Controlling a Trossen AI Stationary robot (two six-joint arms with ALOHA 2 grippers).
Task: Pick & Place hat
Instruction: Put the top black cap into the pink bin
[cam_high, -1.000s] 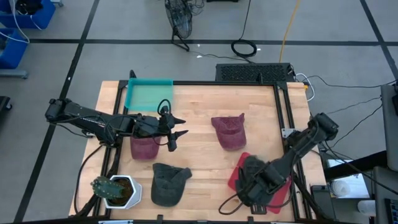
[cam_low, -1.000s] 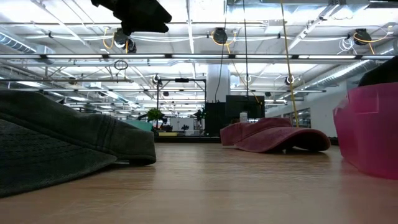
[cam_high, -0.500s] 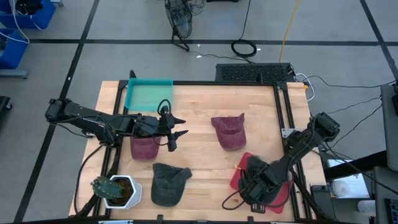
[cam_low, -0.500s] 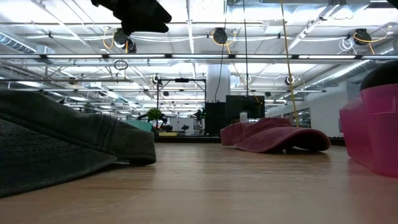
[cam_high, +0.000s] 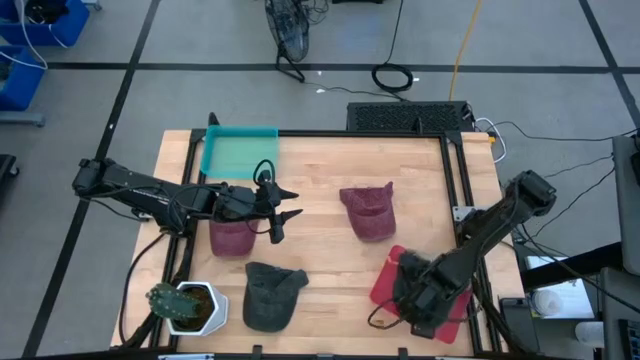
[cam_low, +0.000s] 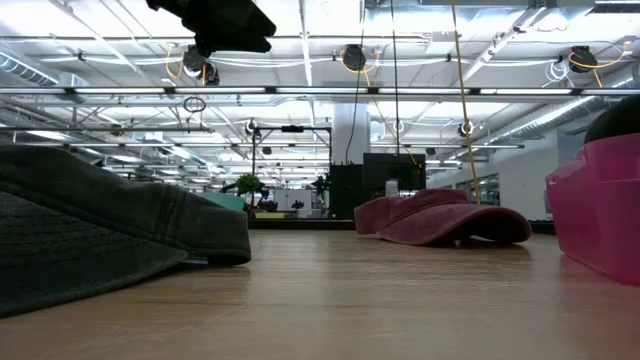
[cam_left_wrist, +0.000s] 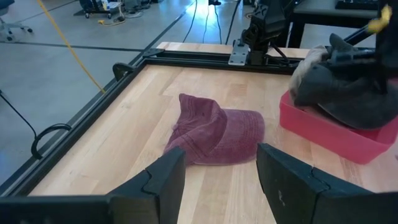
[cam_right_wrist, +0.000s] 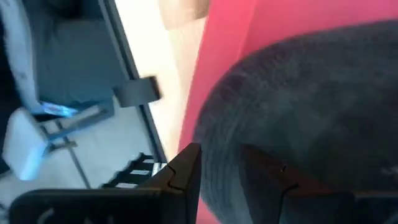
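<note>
A maroon hat (cam_high: 233, 238) lies on the table under my left arm. My left gripper (cam_high: 292, 205) hangs open and empty just to its right, above the wood. A second maroon hat (cam_high: 368, 211) lies mid-table and shows ahead in the left wrist view (cam_left_wrist: 217, 130). A dark grey hat (cam_high: 271, 295) lies near the front edge. Another dark hat (cam_left_wrist: 342, 87) sits in the red tray (cam_high: 383, 283) at the near right. My right gripper (cam_high: 420, 305) is over that tray, part open above this hat. My right gripper has its two fingers apart over the dark hat, coming from above at a slant. The gap is empty, and the hat shows beyond the fingertips. The hat rests in the red tray (cam_right_wrist: 217, 56).
A green tray (cam_high: 240, 150) stands at the far left. A potted plant (cam_high: 187, 306) stands at the near left corner. A black frame rail (cam_high: 458, 190) runs along the right side. Bare wood lies between the hats.
My right gripper has gone a little toward the table's right and near edges over the red tray. The tray's edge has shifted slightly right in the low view.
</note>
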